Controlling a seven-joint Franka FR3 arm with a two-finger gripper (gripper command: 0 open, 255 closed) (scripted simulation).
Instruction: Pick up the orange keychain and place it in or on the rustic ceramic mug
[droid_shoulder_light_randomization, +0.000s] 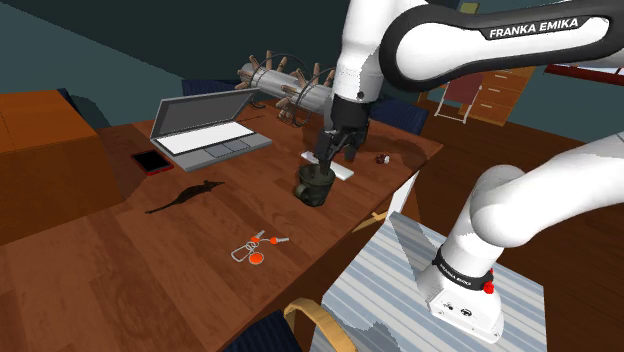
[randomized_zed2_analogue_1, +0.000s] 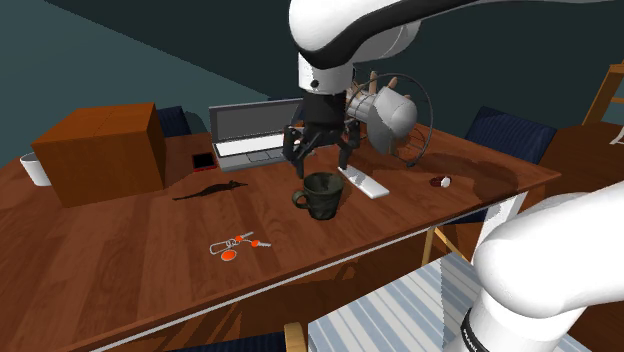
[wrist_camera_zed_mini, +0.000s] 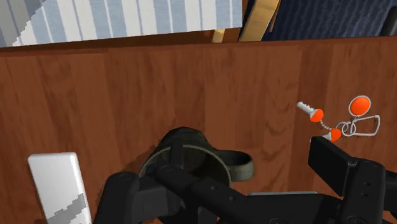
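While hovering just above the mug (randomized_zed2_analogue_1: 322, 195), gripper (randomized_zed2_analogue_1: 322, 162): standing with fingers spread, carrying nothing.
Keychain (droid_shoulder_light_randomization: 257, 247): lying flat on the table (droid_shoulder_light_randomization: 180, 265), well apart from the mug, nearer the shoulder view's bottom edge.
Handling: likely weighing little, flopping loosely, sliding easily on wood.
Hold: probably pinching across the middle, where the ring (wrist_camera_zed_mini: 348, 128) is joining the orange tags (wrist_camera_zed_mini: 361, 105).

The arm (droid_shoulder_light_randomization: 520, 195) is built of rounded, glossy white shells with dark bands at its joints, bears white FRANKA EMIKA lettering (droid_shoulder_light_randomization: 535, 27) on a black panel, shows a small red dot (droid_shoulder_light_randomization: 488, 288) near its foot, and ends in an all-black two-finger gripper (randomized_zed2_analogue_1: 323, 165).
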